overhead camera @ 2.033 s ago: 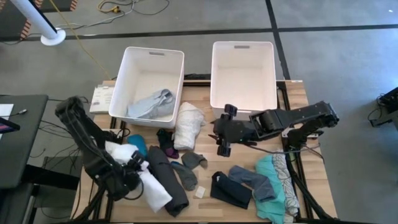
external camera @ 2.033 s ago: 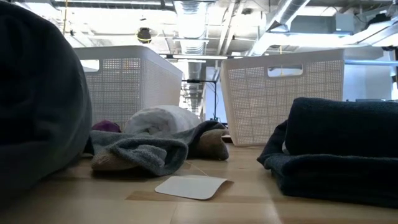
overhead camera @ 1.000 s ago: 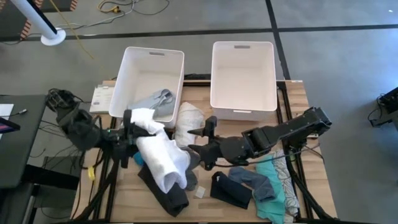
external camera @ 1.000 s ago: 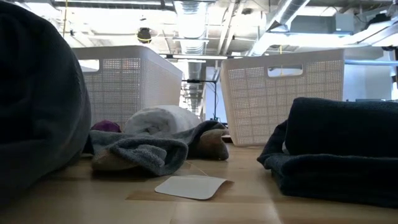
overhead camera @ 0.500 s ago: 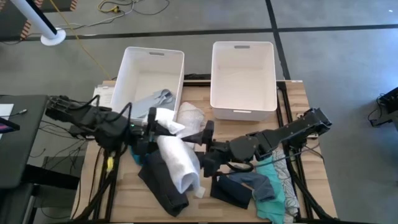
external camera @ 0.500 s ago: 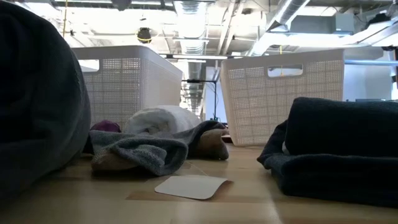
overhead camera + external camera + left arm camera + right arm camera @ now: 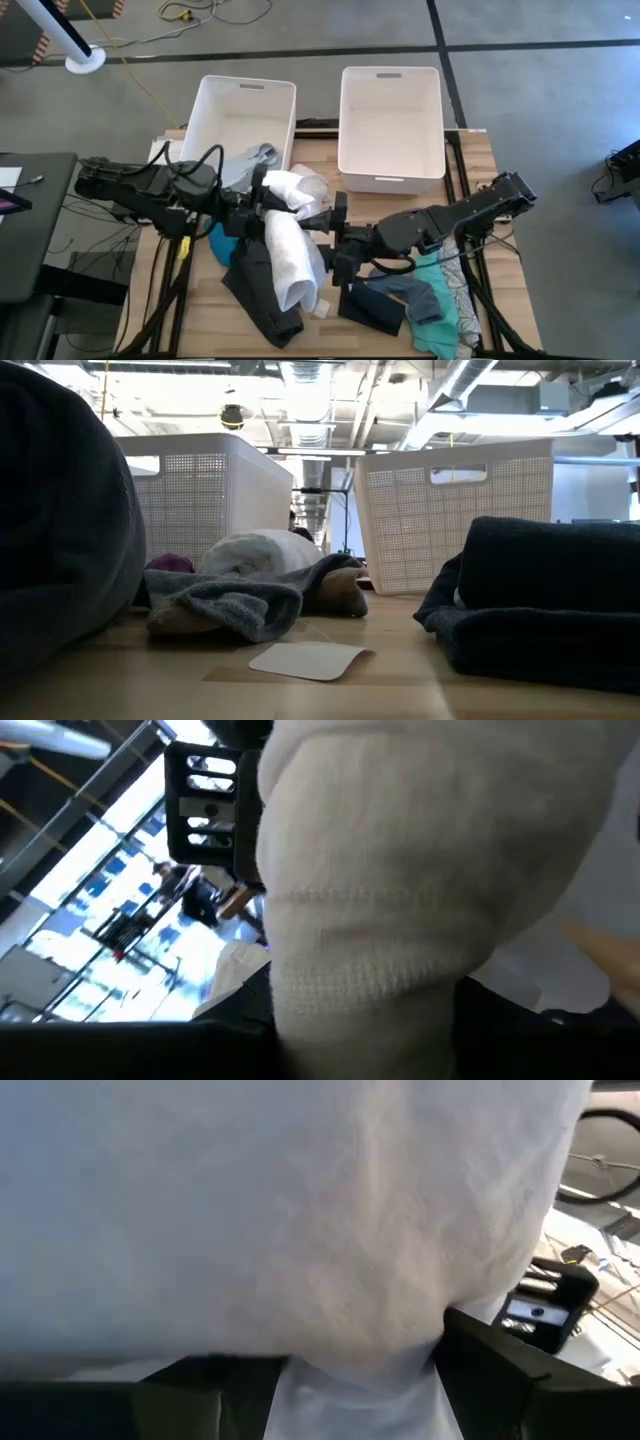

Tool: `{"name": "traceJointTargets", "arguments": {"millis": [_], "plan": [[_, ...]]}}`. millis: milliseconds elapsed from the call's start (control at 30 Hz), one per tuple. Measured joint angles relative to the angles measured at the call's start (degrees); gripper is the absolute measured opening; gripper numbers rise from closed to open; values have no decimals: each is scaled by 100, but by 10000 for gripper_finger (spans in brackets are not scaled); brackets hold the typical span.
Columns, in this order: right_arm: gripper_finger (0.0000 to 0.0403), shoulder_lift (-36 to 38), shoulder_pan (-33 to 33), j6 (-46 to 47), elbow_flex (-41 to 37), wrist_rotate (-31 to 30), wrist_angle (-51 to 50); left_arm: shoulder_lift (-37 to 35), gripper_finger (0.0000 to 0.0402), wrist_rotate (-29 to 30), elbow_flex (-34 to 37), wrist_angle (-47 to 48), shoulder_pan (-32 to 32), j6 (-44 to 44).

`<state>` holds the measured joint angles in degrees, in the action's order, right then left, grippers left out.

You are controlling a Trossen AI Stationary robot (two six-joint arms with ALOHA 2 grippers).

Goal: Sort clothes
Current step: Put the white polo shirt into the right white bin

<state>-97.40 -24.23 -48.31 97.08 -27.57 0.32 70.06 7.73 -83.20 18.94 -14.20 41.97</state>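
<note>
Clothes (image 7: 385,300) mostly lie on the table (image 7: 470,150), between the arms and toward the near edge; one grey piece (image 7: 243,163) already sits in the left bin (image 7: 212,100), and the right bin (image 7: 436,110) looks bare.

I've got the left gripper (image 7: 257,205) pinching the top of a long white garment (image 7: 290,255), lifted mid-table with its tail draping down over a dark piece (image 7: 255,295). Cloth fills the left wrist view, so the grip seems deep, not just an edge.

Right gripper (image 7: 338,240) sits just beside the hanging white cloth, fingers spread, nothing held. Its wrist view is all white fabric, so it's right against it.

My read: either a handover or a two-arm lift. To do it well:
- close the right on a thick fold lower down, not on the dark piece behind
- keep the left pinched until the right visibly has it
- lift high enough that the tail clears the pile before swinging to a bin
- watch for socks snagging along
</note>
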Motion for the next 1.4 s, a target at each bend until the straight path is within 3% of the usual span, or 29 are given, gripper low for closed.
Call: {"name": "traceJointTargets", "arguments": {"millis": [367, 500, 600, 833, 1100, 1400], "plan": [[265, -11, 15, 212, -7, 107, -132, 477, 138, -807, 0, -310, 114, 31], [247, -14, 9, 308, -7, 129, -122, 482, 138, -903, 0, -321, 121, 88], [202, -20, 9, 294, -7, 126, -70, 486, 138, -913, 0, -311, 121, 88], [28, -26, 17, 63, -8, 105, -52, 480, 135, -927, -1, -219, 121, 21], [23, -38, -19, -142, -13, -401, -5, 385, 234, -465, 0, -56, 128, -382], [17, 6, -116, -594, -17, -1167, 178, -240, 249, 248, 4, 436, 138, -640]]}}
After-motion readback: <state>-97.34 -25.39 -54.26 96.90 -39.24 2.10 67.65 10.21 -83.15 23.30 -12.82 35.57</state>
